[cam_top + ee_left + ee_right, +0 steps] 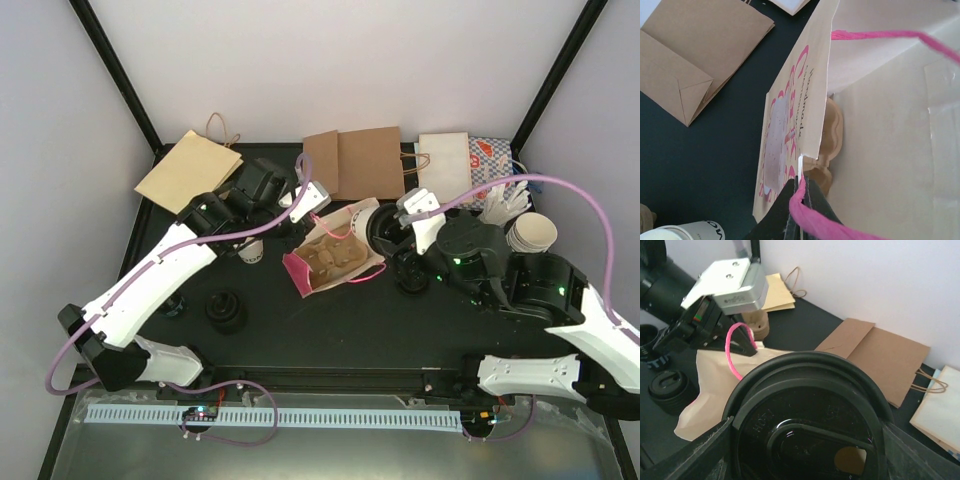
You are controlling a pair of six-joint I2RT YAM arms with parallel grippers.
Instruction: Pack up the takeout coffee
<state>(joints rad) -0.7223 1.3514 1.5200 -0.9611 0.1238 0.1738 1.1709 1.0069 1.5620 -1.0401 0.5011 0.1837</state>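
Observation:
The takeout coffee [250, 252], a small white cup with dark print, stands on the table beside my left arm, and its edge shows at the bottom left of the left wrist view [687, 231]. A cream paper bag [300, 272] with pink print lies open at the centre, a tan cup carrier [335, 255] inside it. My left gripper [312, 196] [801, 190] is shut on the bag's pink handle [830, 225] at the rim. My right gripper [388, 234] [807, 440] holds a white printed cup by its black round lid [805, 405] just right of the bag's mouth.
Flat brown bags [190, 170] [355, 160] and a white bag [445, 165] lie along the back. A stack of cream cups [530, 232] lies at the right. A stack of black lids [226, 310] and a dark item [175, 305] sit near my left arm.

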